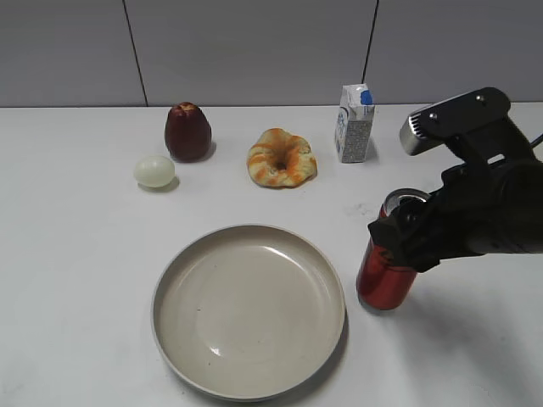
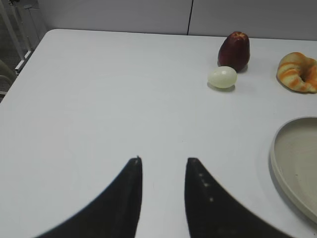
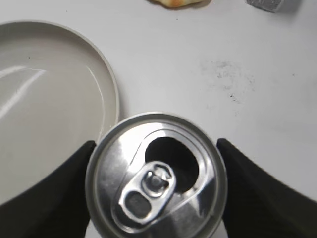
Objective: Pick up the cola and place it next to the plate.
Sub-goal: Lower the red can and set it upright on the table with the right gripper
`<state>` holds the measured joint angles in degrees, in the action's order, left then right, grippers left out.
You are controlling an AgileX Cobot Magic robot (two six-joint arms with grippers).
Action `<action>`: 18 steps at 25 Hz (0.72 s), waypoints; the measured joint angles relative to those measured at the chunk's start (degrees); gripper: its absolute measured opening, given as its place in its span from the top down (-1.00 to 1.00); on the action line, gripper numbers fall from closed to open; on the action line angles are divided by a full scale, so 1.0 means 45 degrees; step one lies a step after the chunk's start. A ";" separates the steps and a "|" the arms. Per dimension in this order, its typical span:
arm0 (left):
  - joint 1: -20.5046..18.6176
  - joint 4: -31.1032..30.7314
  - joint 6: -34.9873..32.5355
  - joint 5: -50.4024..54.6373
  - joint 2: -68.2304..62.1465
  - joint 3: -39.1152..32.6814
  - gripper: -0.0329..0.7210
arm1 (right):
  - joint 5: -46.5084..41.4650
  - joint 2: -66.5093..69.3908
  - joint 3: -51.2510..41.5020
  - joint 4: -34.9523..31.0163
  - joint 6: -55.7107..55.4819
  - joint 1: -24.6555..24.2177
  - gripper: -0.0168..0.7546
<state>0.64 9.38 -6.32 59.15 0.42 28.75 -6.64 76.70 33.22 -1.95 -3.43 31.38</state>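
The cola (image 1: 386, 275) stands upright on the white tabletop (image 1: 76, 254), just to the right of the plate (image 1: 249, 309), and you can see a narrow strip of tabletop between its base and the plate's rim. In your exterior view, the right gripper (image 1: 399, 242) wraps around the upper part of the can, so only the red lower body and a piece of the silver top are visible there. In the right wrist view you look straight down on the cola (image 3: 156, 181): the pull-tab lies flat and the mouth hole is open and dark. The two black fingers (image 3: 64, 188) sit on the left and right sides of the can and pinch it, each one touching the rim of the top. The plate (image 3: 106, 82) fills the left side of this view and its rim passes very close to the can.

The left gripper (image 2: 163, 161) you see only in the left wrist view. Its fingers (image 2: 130, 198) are spread apart, holding nothing, and they hang above a bare part of the tabletop, well apart from the plate (image 2: 282, 163) on the right edge.

Behind the plate, along the far side, you have a dark red fruit (image 1: 187, 131), a pale green egg-shaped object (image 1: 154, 170) just beside it, a golden ring-shaped pastry (image 1: 282, 158), and a small white-and-blue carton (image 1: 355, 124) standing upright.
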 joint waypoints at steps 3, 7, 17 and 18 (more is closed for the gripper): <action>0.0000 0.0000 0.0000 0.0000 0.0000 0.0000 0.28 | 0.0206 0.0286 0.0000 -0.0003 0.0000 0.0000 -0.36; 0.0000 0.0000 0.0000 0.0000 0.0000 0.0000 0.28 | 0.0478 0.0315 -0.0010 -0.0003 0.0000 0.0013 -0.36; 0.0000 0.0000 0.0000 0.0000 0.0000 0.0000 0.28 | 0.0452 0.0315 -0.0010 -0.0003 -0.0022 0.0013 -0.60; 0.0000 0.0000 0.0000 0.0000 0.0000 0.0000 0.28 | 0.0452 0.0315 0.0002 -0.0003 -0.0022 0.0013 -0.65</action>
<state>0.64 9.38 -6.32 59.15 0.42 28.75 -4.60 78.12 33.23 -1.96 -3.53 31.44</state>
